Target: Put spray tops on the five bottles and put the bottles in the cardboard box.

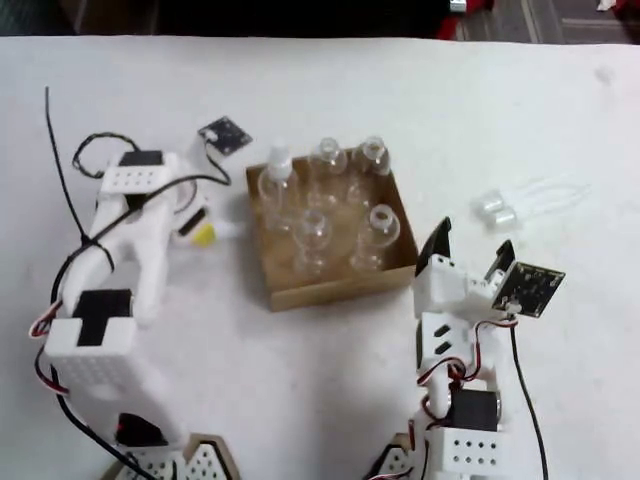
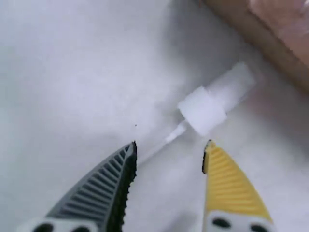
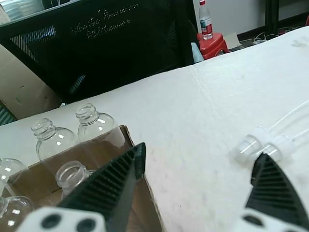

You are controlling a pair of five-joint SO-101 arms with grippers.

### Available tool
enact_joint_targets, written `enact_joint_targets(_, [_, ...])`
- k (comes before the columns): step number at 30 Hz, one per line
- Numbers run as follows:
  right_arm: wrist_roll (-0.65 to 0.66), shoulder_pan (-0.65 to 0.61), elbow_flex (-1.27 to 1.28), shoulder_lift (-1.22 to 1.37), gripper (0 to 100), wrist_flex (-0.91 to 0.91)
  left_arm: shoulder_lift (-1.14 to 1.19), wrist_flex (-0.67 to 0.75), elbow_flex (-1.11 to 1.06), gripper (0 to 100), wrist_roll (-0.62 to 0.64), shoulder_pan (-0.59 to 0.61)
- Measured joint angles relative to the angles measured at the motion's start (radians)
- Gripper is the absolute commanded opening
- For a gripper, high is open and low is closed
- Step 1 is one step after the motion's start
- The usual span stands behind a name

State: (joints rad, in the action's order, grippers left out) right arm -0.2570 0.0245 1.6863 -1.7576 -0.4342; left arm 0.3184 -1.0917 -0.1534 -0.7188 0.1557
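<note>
Five clear bottles stand in the cardboard box (image 1: 300, 292). One bottle (image 1: 274, 186) at the box's left carries a white spray top; the others, such as one at the back (image 1: 325, 160) and one in front (image 1: 381, 228), have bare necks. My left gripper (image 2: 169, 150) is open just left of the box, low over a loose spray top (image 2: 210, 104) lying on the table beyond its fingertips. My right gripper (image 1: 470, 250) is open by the box's right front corner. Two more spray tops (image 1: 495, 208) with thin tubes lie to its far right.
The box's wall (image 2: 260, 38) runs close behind the loose spray top. A small black board (image 1: 223, 135) lies behind the left arm and black cables trail at the far left. In the right wrist view open bottle necks (image 3: 89, 116) stand beside the right gripper (image 3: 200, 157).
</note>
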Motion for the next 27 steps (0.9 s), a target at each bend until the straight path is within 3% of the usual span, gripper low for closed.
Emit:
enact_joint_targets(5, [0.000,0.000,0.000,0.000,31.8,0.000,0.000,0.008,-0.008,22,0.011,-0.054])
enact_joint_targets(9, [0.000,0.000,0.000,0.000,31.8,0.000,0.000,0.049,-0.008,29,0.038,-0.060])
enact_joint_targets(17, [0.000,0.000,0.000,0.000,31.8,0.000,0.000,0.103,-0.008,29,0.048,-0.083])
enact_joint_targets(27, [0.000,0.000,0.000,0.000,31.8,0.000,0.057,0.095,-0.002,20,0.021,-0.118])
